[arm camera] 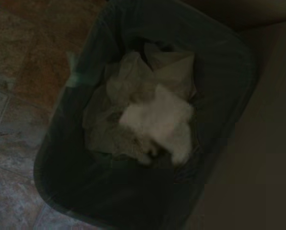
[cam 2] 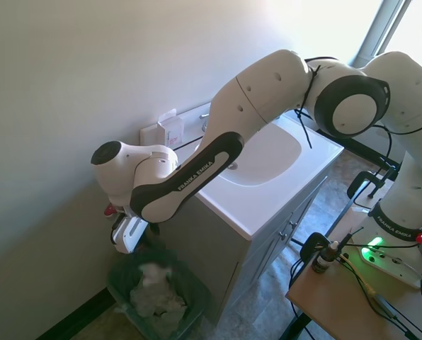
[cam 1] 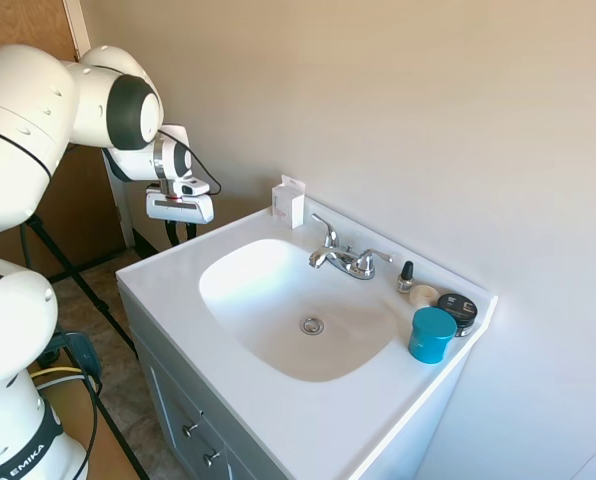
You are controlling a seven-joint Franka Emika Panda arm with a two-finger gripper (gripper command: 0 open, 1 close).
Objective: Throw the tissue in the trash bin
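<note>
A: Lettering first: what can be read?

B: "FRANKA EMIKA" runs along the dark band of the arm's forearm in the second exterior view, and again on the base joint at the right. In the first exterior view "EMIKA" shows low on the base. The upright white box (cam 1: pixel 288 201) at the back corner of the vanity top (cam 1: pixel 178 275) has pink print, too small to read.

A: And the trash bin?

B: A dark green bin (cam 2: pixel 123 285) stands on the tiled floor beside the vanity cabinet, against the wall. Crumpled paper fills it. In the wrist view the tissue (arm camera: pixel 158 122) is the brighter white wad lying on top of duller grey-white paper, inside the bin's rim.

A: The gripper?

B: The gripper (cam 2: pixel 128 239) hangs over the bin, pointing down, apart from the tissue. Whether its fingers are spread or closed I cannot tell; they are too small and shaded in both exterior views.

A: Other containers?

B: Beside the faucet (cam 1: pixel 344 259): a small dark-capped bottle (cam 1: pixel 406 275), a black round tin (cam 1: pixel 459 310) with illegible print, and a teal jar (cam 1: pixel 432 334) with its lid on. The sink basin (cam 1: pixel 268 300) shows only its drain.
</note>
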